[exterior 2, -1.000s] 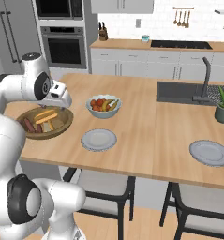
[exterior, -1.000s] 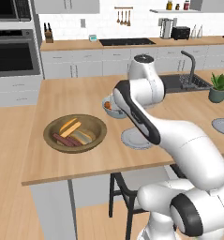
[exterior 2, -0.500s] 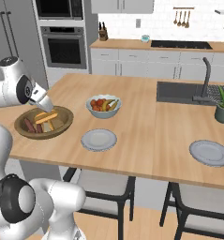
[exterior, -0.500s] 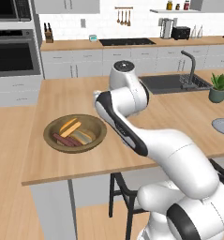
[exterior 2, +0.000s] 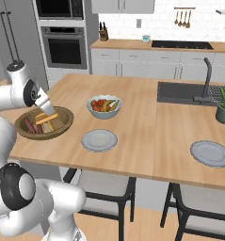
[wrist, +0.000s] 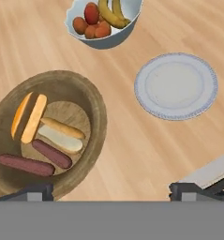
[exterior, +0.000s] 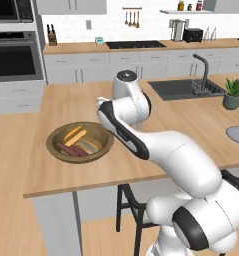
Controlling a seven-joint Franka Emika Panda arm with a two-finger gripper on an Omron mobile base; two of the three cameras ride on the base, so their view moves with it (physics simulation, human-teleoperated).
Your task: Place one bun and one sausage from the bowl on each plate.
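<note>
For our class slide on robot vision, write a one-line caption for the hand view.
Open gripper above the counter, between the wooden bowl holding two buns and two sausages, an empty plate, and a fruit bowl.

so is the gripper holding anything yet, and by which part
Nothing is held. In the hand view the gripper is open and empty above the counter; both buns and both sausages lie in the bowl.

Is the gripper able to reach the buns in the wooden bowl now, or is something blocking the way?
Probably yes. The gripper hovers open above the counter beside the bowl; the buns lie uncovered on top, with nothing over them.
</note>
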